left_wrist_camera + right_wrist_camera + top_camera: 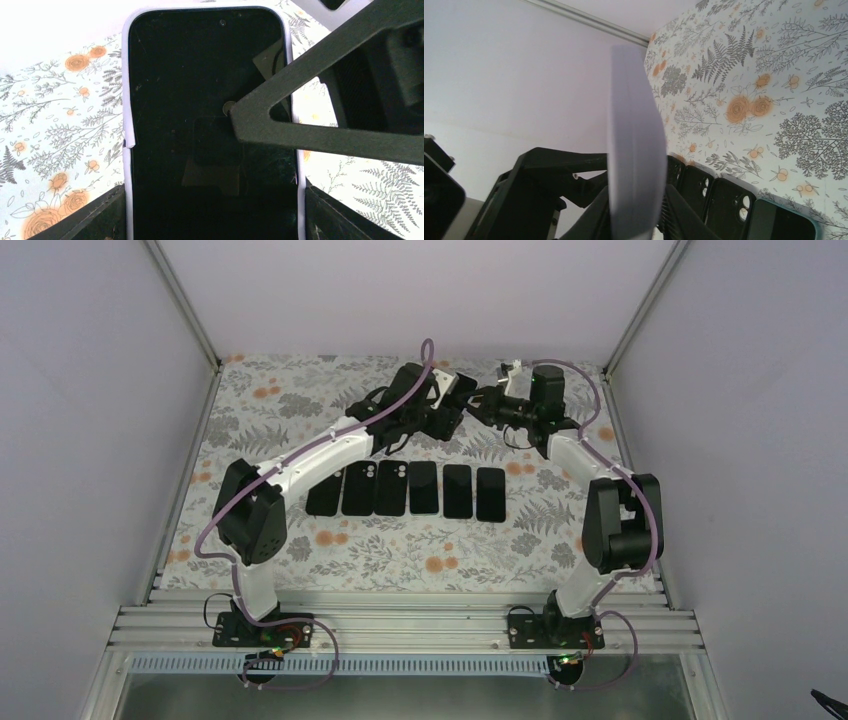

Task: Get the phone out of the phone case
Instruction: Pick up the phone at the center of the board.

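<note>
Nearest us from above, a row of six dark slabs (pixel 410 490) is lying on the floral table (pixel 400 555). Beyond it, the left gripper (pixel 215 217) is clamping the smooth lilac phone case (pixel 126 100) by its long edges, with the glossy black phone (pixel 200 65) seated inside. The right gripper (pixel 636 220) is pinching across it, one finger on the screen. Only the right wrist is showing us the case's curved back, edge-on.
</note>
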